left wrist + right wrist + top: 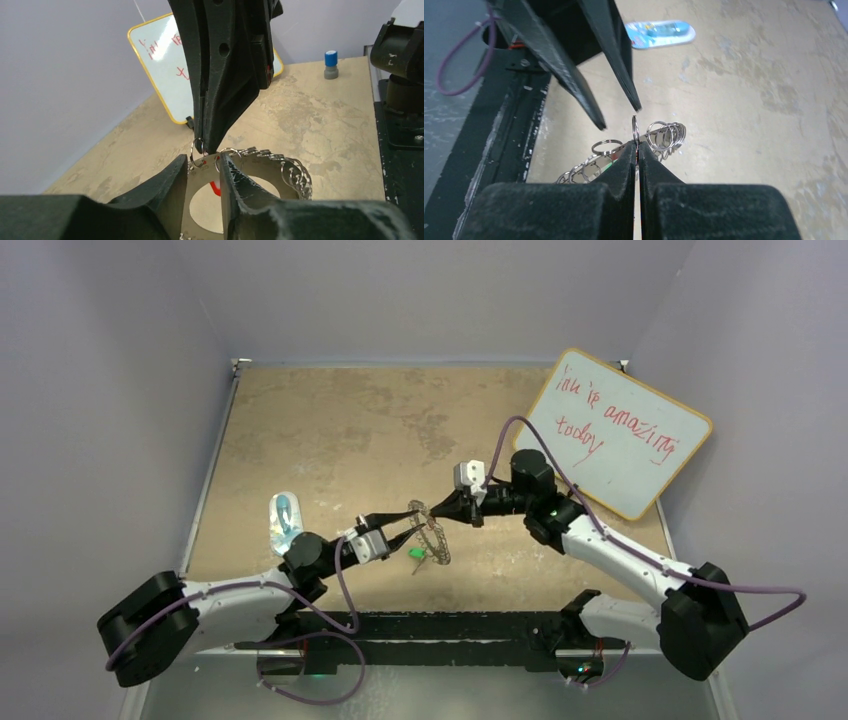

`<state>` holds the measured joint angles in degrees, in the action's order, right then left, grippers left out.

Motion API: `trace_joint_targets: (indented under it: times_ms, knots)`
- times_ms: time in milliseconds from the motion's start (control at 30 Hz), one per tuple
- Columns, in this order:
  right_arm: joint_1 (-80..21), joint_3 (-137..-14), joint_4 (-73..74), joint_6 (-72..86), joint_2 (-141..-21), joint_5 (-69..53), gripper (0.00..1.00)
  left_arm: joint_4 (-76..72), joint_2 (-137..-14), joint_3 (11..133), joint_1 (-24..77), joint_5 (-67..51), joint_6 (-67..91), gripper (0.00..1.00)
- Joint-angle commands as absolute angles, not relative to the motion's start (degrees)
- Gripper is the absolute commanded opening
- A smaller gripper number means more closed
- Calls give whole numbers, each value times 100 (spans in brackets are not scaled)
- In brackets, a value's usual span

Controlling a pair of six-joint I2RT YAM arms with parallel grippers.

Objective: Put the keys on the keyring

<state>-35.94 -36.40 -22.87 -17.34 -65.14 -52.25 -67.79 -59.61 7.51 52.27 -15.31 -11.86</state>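
Toward the near edge of the worktop (350,420), roughly midway between its left and right edges: keyring (433,537), caught between the two tools.

Right tool (637,145): fingers pressed together, pinching one small loop (635,131) on the keyring's rim. The loop stands upright out of the fingertips. More loops bunch just right of the pinch, and others trail off to the left.

Left tool (415,520): fingers spread. From the right wrist view both tips hang just above the pinched loop, apart from each other, with nothing between them. From the left wrist view the fingers (235,187) sit either side of the keyring's flat plate, with the right tool coming down from above to meet the rim right at their tips. Cannot tell whether either left finger touches the metal.

Red key (216,187): a sliver of red shows in the keyring's open centre, tight against the left tool's finger.

Green key (417,554): just beside the keyring on its near side. Whether it hangs from a loop or lies loose is unclear.

Clear bluish plastic object (284,520): toward the left edge, well apart from the tools. Whiteboard (620,430): propped at the far right corner.
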Motion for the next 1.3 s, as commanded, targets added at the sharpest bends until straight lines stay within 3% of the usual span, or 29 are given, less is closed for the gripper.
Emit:
trace_joint_targets:
  times_ms: [0,133,567,1267]
  knots:
    - [-3595,-4389,-757,-2397,-6513,-4336,0,-5420,-5298,1104,5258,-1061,-1729,33]
    - [-3647,-4940,238,-2669,-6720,-3851,0,-4217,-4983,1421,5256,-778,-2144,40]
    - [-4658,-6407,2088,-3094,-7884,-2145,0,-2286,-5200,2289,5253,-864,-2927,40]
    - [-4794,-6416,1978,-3245,-7822,-2347,0,-1328,-6119,3159,5247,-993,-3576,15]
